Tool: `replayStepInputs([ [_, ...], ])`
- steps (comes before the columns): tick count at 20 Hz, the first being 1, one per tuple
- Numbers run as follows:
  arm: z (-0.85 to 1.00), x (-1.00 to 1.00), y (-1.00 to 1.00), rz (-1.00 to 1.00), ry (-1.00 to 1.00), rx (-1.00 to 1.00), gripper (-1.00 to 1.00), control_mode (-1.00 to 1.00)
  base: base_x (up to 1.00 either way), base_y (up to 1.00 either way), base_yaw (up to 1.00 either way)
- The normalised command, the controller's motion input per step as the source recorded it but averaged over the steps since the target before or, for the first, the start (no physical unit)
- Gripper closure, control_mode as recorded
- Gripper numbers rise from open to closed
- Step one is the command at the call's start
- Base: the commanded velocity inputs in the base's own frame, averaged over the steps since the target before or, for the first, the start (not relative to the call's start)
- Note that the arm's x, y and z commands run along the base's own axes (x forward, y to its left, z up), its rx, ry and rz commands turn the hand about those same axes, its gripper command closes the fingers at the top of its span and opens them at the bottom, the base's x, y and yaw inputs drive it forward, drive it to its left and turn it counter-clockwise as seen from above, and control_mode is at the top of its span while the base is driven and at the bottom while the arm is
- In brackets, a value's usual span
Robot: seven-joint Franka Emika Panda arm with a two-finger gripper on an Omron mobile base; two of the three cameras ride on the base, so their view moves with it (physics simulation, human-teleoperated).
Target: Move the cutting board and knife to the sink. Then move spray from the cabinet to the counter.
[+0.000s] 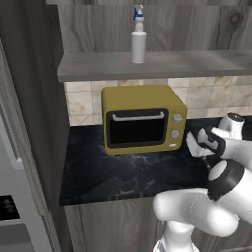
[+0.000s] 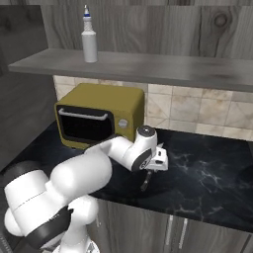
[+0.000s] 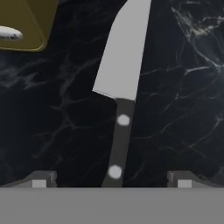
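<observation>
The black veined counter (image 1: pixel 123 172) filled the middle of the left base view, bare in front of the yellow oven (image 1: pixel 142 118). The white spray (image 1: pixel 138 37) stood upright on the cabinet (image 1: pixel 147 66) shelf, top centre. In the hand view the knife (image 3: pixel 122 78), grey blade and dark riveted handle, lay flat between the wide-spread fingertips of the gripper (image 3: pixel 111 180), untouched.

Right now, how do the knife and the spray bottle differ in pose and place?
The knife lies flat on the black counter; the spray bottle stands upright on the cabinet shelf above the yellow oven. The knife is grey-bladed with a dark handle; the bottle is white with a blue nozzle. Neither is held.
</observation>
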Motion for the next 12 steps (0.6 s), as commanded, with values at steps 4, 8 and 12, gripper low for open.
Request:
replayStepInputs([
  [4, -0.10, 0.29, -0.02, 0.00, 0.06, 0.00, -1.00, -1.00, 0.00, 0.00, 0.00],
  [8, -0.16, 0.20, -0.11, 0.00, 0.04, 0.00, -1.00, -1.00, 0.00, 0.00, 0.00],
  [12, -0.23, 0.22, -0.02, 0.00, 0.00, 0.00, -1.00, -1.00, 0.00, 0.00, 0.00],
])
